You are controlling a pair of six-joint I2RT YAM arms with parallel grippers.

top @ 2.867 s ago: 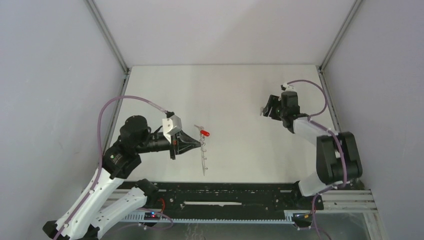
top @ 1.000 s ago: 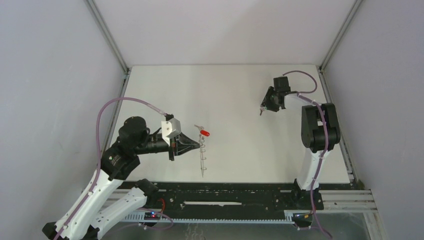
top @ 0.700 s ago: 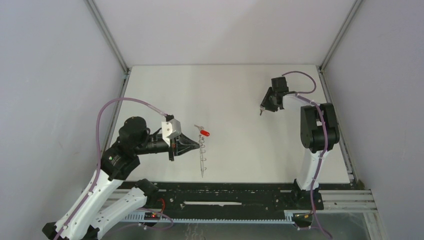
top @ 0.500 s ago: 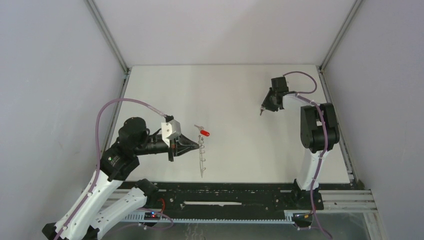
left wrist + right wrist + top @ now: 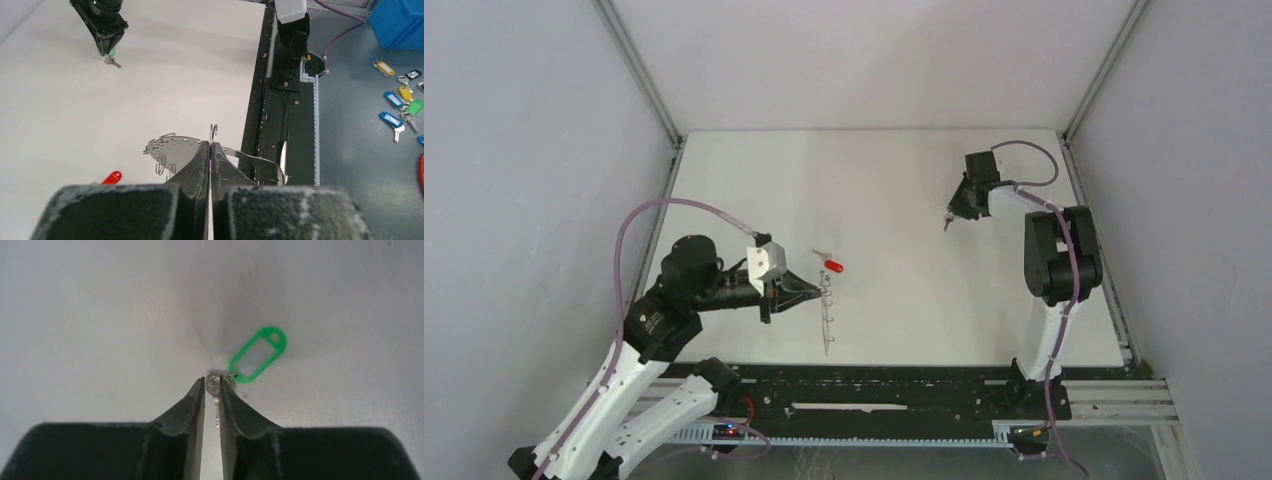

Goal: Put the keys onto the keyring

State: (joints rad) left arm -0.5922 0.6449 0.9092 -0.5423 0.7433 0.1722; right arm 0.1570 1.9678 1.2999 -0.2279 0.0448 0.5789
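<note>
The keyring (image 5: 827, 315), a thin perforated metal strip with several wire loops, hangs from my left gripper (image 5: 817, 291). In the left wrist view that gripper (image 5: 210, 145) is shut on one wire loop of the keyring (image 5: 175, 147). The red-headed key (image 5: 833, 266) lies on the table just beyond it, free (image 5: 111, 177). At the far right my right gripper (image 5: 951, 215) points down over the green-headed key (image 5: 946, 224). In the right wrist view its jaws (image 5: 212, 382) straddle the silver blade with a thin gap showing, and the green tag (image 5: 257, 356) lies past the fingertips.
A black rail (image 5: 874, 385) runs along the table's near edge. Grey walls with metal posts (image 5: 639, 70) close in the table on three sides. In the left wrist view a blue bin (image 5: 400, 22) and several tagged keys (image 5: 400, 107) lie beyond the rail.
My right gripper has narrowed its jaws around the green-headed key and shifted slightly toward the back. The left gripper with the keyring has barely moved.
</note>
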